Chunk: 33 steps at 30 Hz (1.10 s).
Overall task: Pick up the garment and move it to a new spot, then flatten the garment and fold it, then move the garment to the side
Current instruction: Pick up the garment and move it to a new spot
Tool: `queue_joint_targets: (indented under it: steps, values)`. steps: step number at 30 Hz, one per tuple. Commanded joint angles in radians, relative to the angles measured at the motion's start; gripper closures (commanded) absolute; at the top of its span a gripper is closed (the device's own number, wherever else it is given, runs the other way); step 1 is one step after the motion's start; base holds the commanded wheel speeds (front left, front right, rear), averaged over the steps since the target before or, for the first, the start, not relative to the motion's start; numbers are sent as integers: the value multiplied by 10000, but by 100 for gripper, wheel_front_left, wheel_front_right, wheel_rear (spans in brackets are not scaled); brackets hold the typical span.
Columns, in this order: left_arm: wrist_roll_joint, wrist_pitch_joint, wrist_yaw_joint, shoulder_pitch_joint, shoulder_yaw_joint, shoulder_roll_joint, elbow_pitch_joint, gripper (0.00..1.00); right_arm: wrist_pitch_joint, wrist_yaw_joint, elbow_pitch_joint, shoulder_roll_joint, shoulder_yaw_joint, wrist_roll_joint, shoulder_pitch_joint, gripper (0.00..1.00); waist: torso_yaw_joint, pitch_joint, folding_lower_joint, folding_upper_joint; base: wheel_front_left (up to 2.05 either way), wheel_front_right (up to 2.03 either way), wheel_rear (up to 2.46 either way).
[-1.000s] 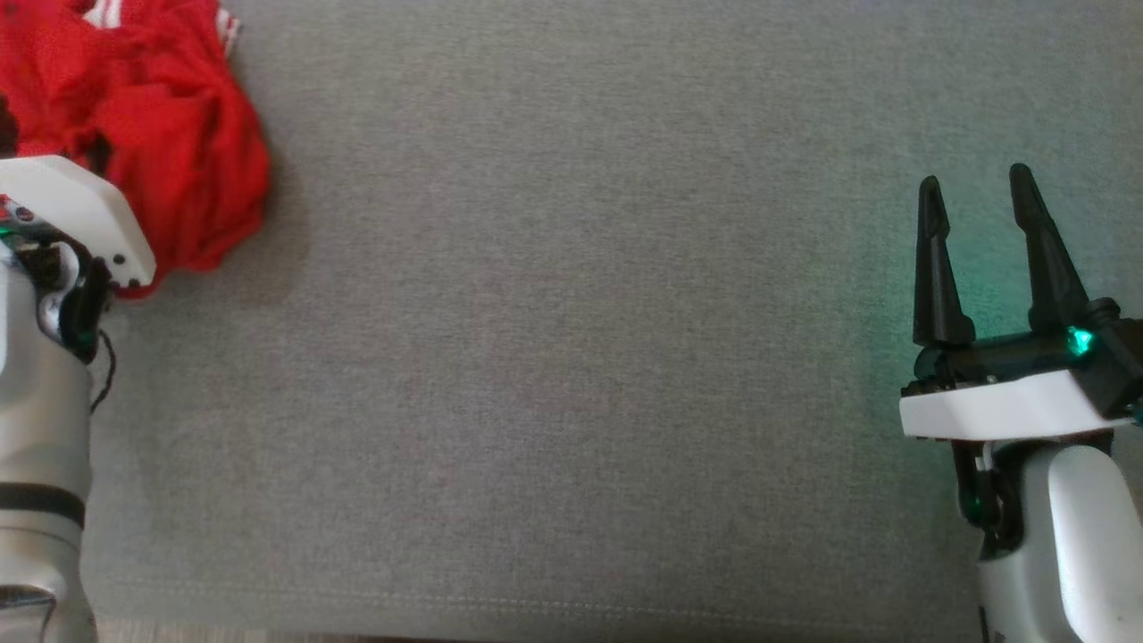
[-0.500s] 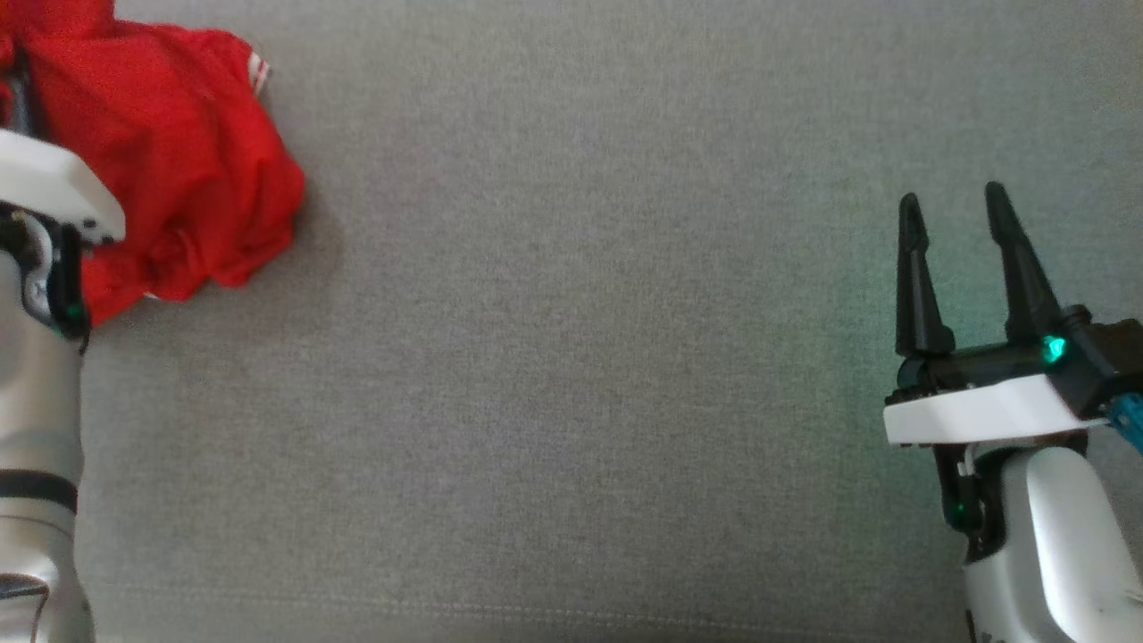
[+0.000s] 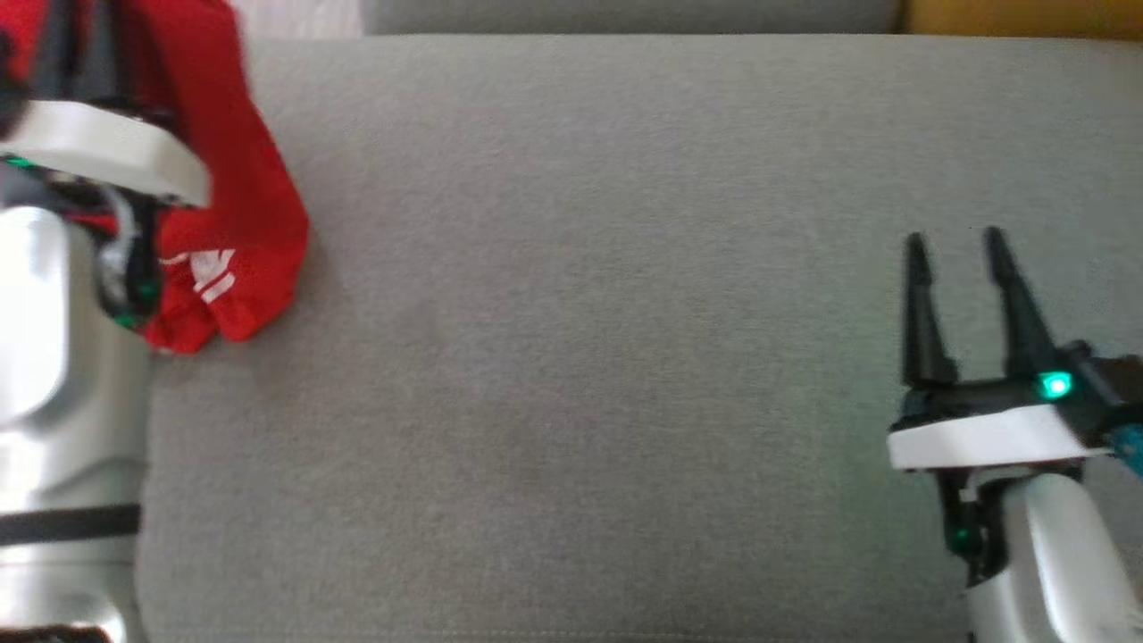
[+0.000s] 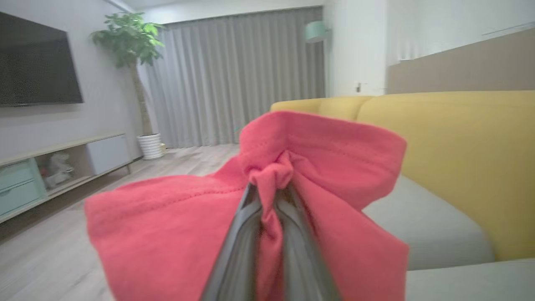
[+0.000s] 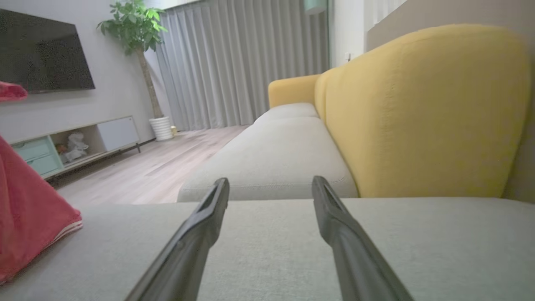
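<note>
The left gripper (image 4: 271, 189) had its two dark fingers pressed nearly together on a bunched fold of the red garment (image 4: 167, 225), and the cloth spilled out to both sides of the fingers and hung down below them. In the head view the garment draped over and behind that arm's white wrist plate at the far left edge. Its lower end, marked with short white stripes (image 3: 205, 275), hung toward the grey seat cushion (image 3: 571, 357). Whether that end touched the cushion could not be told from above. In the right wrist view the red cloth reached down to the cushion's surface at the left edge, with a pale striped hem along its lower border. The right gripper (image 3: 955, 236) sat well apart from the garment at the lower right of the head view. Its fingers were spread wide with nothing between them and they pointed across the bare cushion, and a green light glowed at its base. Behind the seat rose the sofa's yellow backrest (image 5: 418, 113). Farther off stood grey curtains (image 4: 238, 75), a potted plant (image 4: 129, 37), a wall-mounted television (image 4: 37, 62) and a low cabinet (image 4: 62, 159) on the wooden floor (image 4: 42, 251).
</note>
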Motion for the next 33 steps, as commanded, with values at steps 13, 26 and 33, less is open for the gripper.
queue_joint_targets:
  steps: [13, 26, 33]
  values:
    - [340, 1263, 197, 107, -1258, -922, -2730, 100, -360, 75, -664, -36, -1455, 175, -830, 0, -2140, 259, 1, 0, 0, 0, 0]
    - [361, 531, 402, -1385, -3168, -2163, -694, 100, -432, 75, -749, -36, -1157, 834, -1393, 0, -4592, 1282, 1, 0, 0, 0, 0]
    - [-1688, -117, 1128, -2075, -5475, -2200, -134, 0, -434, 75, -761, -36, -1049, 1082, -1413, 0, -5062, 1357, 1, 0, 0, 0, 0]
